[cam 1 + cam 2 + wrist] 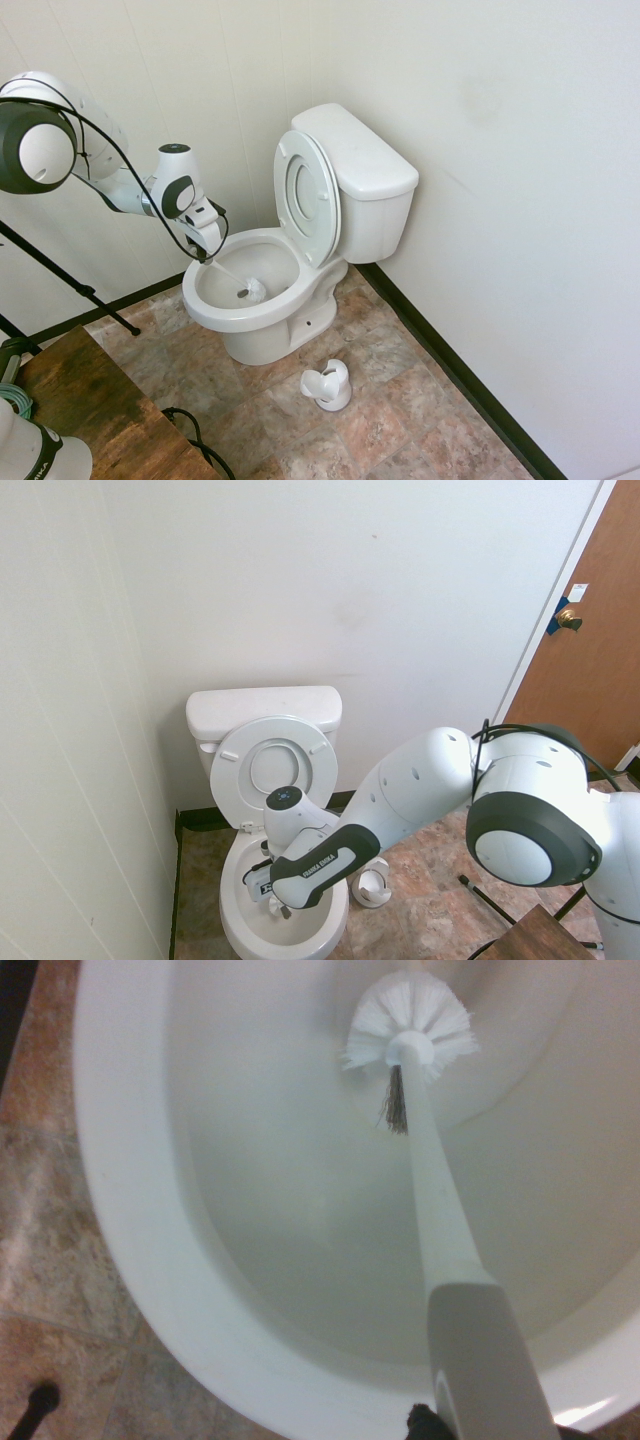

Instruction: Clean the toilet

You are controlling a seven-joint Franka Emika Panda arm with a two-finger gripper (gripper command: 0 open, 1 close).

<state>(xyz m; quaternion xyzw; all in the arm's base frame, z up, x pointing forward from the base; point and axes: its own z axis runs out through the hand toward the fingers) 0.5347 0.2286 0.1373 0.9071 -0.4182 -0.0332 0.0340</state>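
The white toilet stands against the wall with seat and lid raised against its tank. My gripper hovers over the near-left rim of the bowl and is shut on the thin white handle of a toilet brush. The handle slants down into the bowl, and the bristle head rests low inside it. In the wrist view the brush head lies against the bowl's inner wall. From the other side, my gripper sits above the bowl, below the raised seat.
An empty white brush holder stands on the tiled floor in front of the toilet. A wooden table fills the near-left corner. Walls close in behind and beside the toilet. A brown door is off to the side.
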